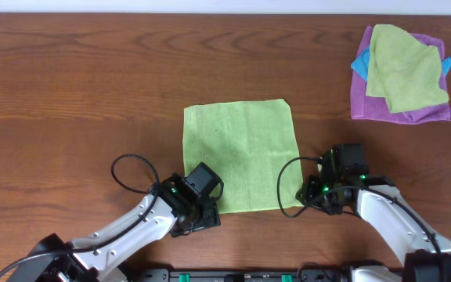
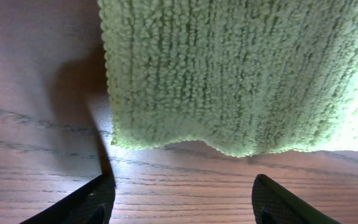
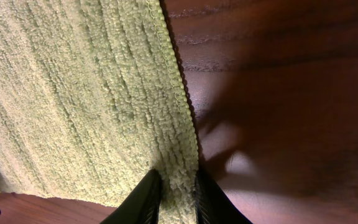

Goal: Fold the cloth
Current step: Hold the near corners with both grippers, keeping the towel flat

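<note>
The bright lime-green cloth lies flat as a square on the wooden table. My left gripper is at its near left corner. In the left wrist view this gripper stands open, bare wood between its fingers, and the cloth's hem lies just ahead of them, untouched. My right gripper is at the near right corner. The right wrist view shows it shut on the cloth's right edge, with terry pile pinched between both fingers.
At the back right lies a pile of other cloths: a dull yellow-green one on a purple one, with a blue one peeking out. Black cable loops hang off both arms near the table's front edge.
</note>
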Tool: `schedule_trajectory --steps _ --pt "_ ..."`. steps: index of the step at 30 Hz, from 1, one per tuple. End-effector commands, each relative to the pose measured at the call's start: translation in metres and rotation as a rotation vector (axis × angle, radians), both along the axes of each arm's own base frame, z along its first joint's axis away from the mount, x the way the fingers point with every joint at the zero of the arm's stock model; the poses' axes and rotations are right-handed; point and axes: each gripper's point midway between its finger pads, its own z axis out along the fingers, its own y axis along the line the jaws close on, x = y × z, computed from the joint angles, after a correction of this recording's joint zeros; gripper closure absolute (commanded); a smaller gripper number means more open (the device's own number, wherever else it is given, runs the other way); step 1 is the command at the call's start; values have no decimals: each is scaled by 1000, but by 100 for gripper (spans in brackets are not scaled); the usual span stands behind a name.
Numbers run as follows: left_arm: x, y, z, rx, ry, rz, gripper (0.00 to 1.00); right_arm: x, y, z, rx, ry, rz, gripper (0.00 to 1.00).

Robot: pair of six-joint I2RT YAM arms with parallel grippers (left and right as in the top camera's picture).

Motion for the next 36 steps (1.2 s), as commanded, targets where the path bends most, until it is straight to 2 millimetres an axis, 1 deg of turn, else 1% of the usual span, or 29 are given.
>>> schedule_trajectory --steps 1,3,5,7,11,16,17,19,23,29,33,34,35,36 --pt "-25 50 -31 214 62 8 29 -25 -12 -21 -78 94 -10 79" --pt "-24 57 -31 247 52 18 30 -25 -12 -21 -78 94 -10 79" --pt "-25 67 -30 300 54 77 30 -25 -12 -21 -78 94 -9 79" --pt "-25 70 -30 317 51 114 30 -25 -12 -21 -78 94 -9 79" --pt "-22 66 -30 303 40 137 28 -25 -12 -21 -78 94 -9 78" --pt "-11 52 -31 236 6 142 28 -25 -12 -21 -78 94 -9 78" --pt "-9 47 -32 214 -2 135 28 -25 -12 -21 -78 94 -9 79" --pt "-6 44 -32 203 -12 137 28 -25 -12 -21 -78 94 -9 78" --pt "0 39 -28 178 -38 86 28 -25 -12 -21 -78 94 -9 78" --pt "-1 43 -27 196 -39 83 30 -25 -12 -21 -78 94 -9 78" --pt "0 51 -27 239 -49 128 30 -25 -12 -21 -78 93 -8 78" --pt "0 53 -27 247 -54 131 31 -25 -12 -21 -78 94 -8 78" --pt "1 54 -27 255 -60 131 35 -25 -12 -21 -78 94 -8 77" --pt "2 56 -27 263 -67 132 42 -25 -12 -21 -78 94 -8 77"
